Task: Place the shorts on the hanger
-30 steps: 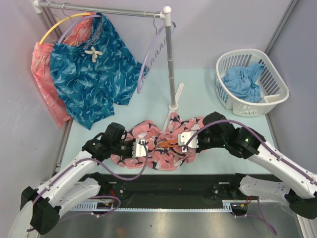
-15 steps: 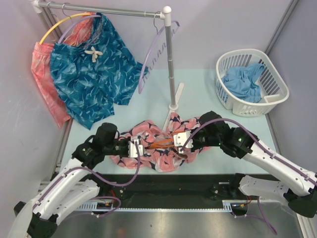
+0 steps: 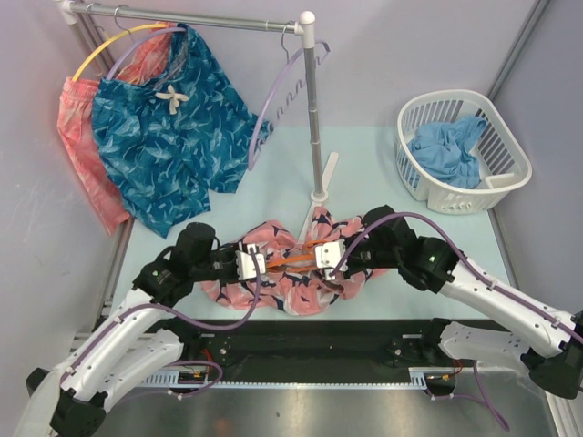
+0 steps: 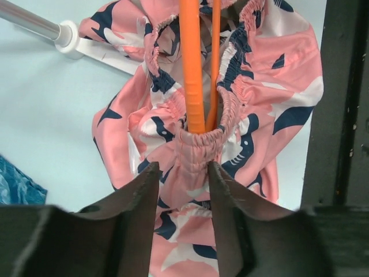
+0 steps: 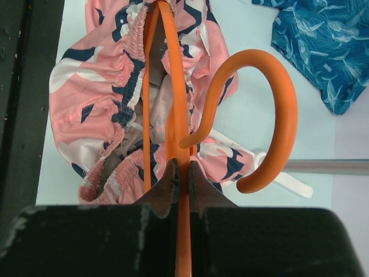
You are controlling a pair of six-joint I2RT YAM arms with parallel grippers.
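- Left hand [image 4: 183, 172] just lets go, fingers spread; shorts [image 4: 262, 86] waistband stays hooked over the hanger [image 4: 193, 75] end ahead.
- Right hand [image 5: 181, 171] clamps the hanger; this side isn't threaded yet.

Overhead view, two wrist close-ups sharing shorts [image 4: 271, 86]

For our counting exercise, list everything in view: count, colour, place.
shorts: one, pink with navy leaves, table centre
hanger: one, orange, one end inside the shorts' waistband
teal shorts: one, hung on rack
coral garment: one, hung behind them
yellow hanger: one, rack's left
lavender hangers: two, on rack
rack: one, grey, table's back
basket: one, white, back right
cloth: one, blue, in basket
table: one, pale green
left gripper: one, black, open at waistband
right gripper: one, black, shut on hanger
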